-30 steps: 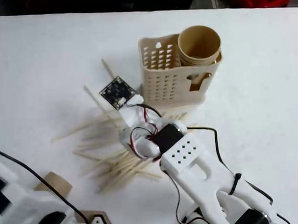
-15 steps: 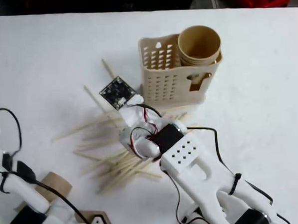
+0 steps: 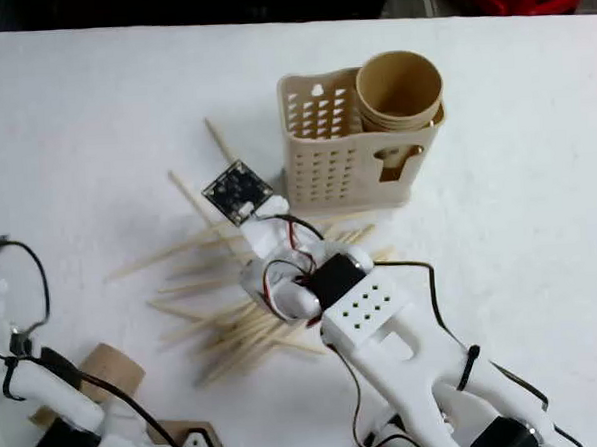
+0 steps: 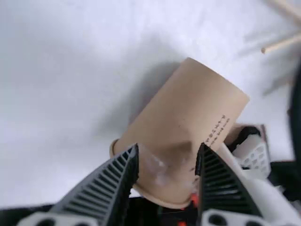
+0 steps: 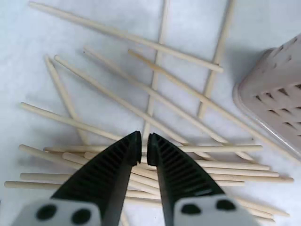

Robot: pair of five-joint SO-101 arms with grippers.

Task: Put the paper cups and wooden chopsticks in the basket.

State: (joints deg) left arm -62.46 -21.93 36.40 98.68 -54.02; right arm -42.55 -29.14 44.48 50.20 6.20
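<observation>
left end effector (image 4: 168, 151): spread wide, ribbed fingers (image 4: 115, 181) sit over the rim end of a paper cup (image 4: 181, 141); the cup is broader than the gap between them and no hold shows.
paper cup: lies on its side on the surface (image 3: 93, 114), at 7 o'clock in the high view (image 3: 111, 365), touching the left arm and well apart from the basket.
right end effector (image 5: 143, 141): fingers almost together with a thin slit between, tips down over the chopsticks (image 5: 155, 155); one stick runs up to the slit, cannot tell if it is pinched.
chopsticks: loose crossed heap on the surface (image 3: 234, 322), mid-scene, partly under the right arm, at 7 o'clock from the basket; the nearest sticks lie just beside its base.
basket (image 3: 351, 166): upright, perforated, at 12 to 1 o'clock from the heap.
stacked cups (image 3: 400, 88): upright in the basket's 3 o'clock compartment, rims above the wall.
</observation>
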